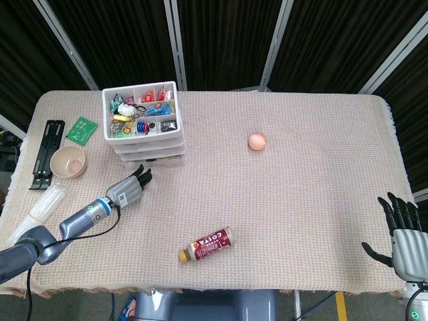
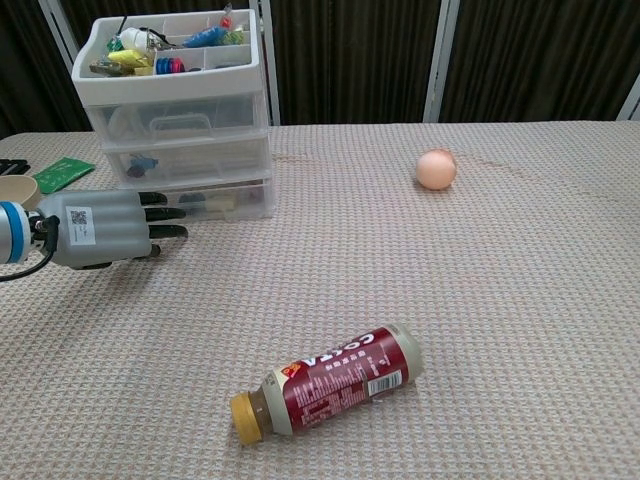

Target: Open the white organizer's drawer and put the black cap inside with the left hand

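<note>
The white organizer (image 1: 144, 127) (image 2: 180, 120) stands at the back left, its top tray full of small items. Its bottom drawer (image 2: 215, 200) (image 1: 155, 160) still sticks out a little past the drawers above. A dark shape behind the drawer's clear front may be the black cap (image 2: 190, 200); I cannot tell for sure. My left hand (image 1: 127, 190) (image 2: 105, 228) lies low over the cloth with straight fingers (image 2: 165, 214) reaching the drawer front, holding nothing. My right hand (image 1: 404, 237) hangs off the table's front right corner, fingers spread and empty.
A brown bottle (image 1: 207, 245) (image 2: 330, 383) lies on its side near the front edge. A peach ball (image 1: 257, 141) (image 2: 436, 169) rests mid-table. Left of the organizer are a bowl (image 1: 68, 161), a green card (image 1: 81, 130), a black rack (image 1: 47, 154) and clear tubes (image 1: 37, 210).
</note>
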